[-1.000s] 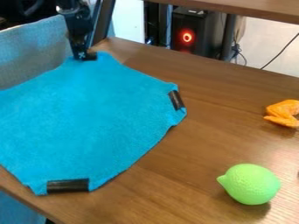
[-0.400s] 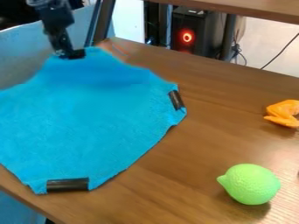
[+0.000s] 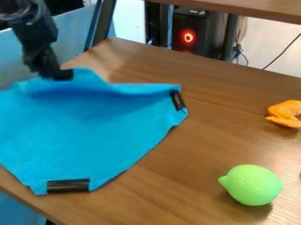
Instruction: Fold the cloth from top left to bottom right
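Brown table [image 3: 176, 169]: one end effector [image 3: 62, 75] holds one cloth [image 3: 88, 132]; two strips [image 3: 68, 186].

Matt fuzzy cloth [image 3: 88, 132]; smooth wood-look table [image 3: 176, 176]; dimpled lime [image 3: 253, 184].

Blue cloth [image 3: 94, 132] on brown surface [image 3: 200, 149], far edge raised at black gripper [image 3: 60, 75], upper left; black strips on two corners; green lemon-shaped object [image 3: 251, 185] lower right, orange object [image 3: 285, 114] above it.

Bright overall, pale glare on tabletop [image 3: 206, 136], soft shadow under green fruit [image 3: 251, 185], dark upper left, detail perhaps lost
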### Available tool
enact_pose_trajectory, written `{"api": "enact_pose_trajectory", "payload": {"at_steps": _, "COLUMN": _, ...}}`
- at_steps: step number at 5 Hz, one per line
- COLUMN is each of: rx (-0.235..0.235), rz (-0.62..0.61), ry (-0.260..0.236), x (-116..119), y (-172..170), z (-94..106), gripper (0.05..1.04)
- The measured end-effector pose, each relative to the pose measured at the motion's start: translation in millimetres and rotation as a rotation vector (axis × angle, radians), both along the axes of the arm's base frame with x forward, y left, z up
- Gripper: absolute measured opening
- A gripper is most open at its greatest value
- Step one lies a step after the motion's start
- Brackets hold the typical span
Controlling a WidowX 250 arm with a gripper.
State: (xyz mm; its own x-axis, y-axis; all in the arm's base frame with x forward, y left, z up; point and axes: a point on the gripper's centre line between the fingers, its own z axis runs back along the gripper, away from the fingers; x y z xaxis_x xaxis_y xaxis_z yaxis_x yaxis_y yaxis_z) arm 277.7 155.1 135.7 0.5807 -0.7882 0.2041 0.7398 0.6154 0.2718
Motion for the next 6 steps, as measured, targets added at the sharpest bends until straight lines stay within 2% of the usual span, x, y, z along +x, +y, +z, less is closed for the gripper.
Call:
{"api": "enact_pose_trajectory", "payload": {"at_steps": 2, "rx": 0.028, "rz": -0.037, "ry": 0.001, "x": -62.1, "y": -32.6, "z": 7.4, "gripper": 0.050}}
{"api": "enact_pose_trajectory", "payload": {"at_steps": 4, "rx": 0.035, "rz": 0.009, "ry": 0.036, "x": -85.5, "y": -44.5, "z": 6.4, "gripper": 0.050}}
{"api": "enact_pose_trajectory", "payload": {"at_steps": 6, "rx": 0.063, "rz": -0.007, "ry": 0.085, "x": -105.9, "y": -54.6, "z": -5.5, "gripper": 0.072}}
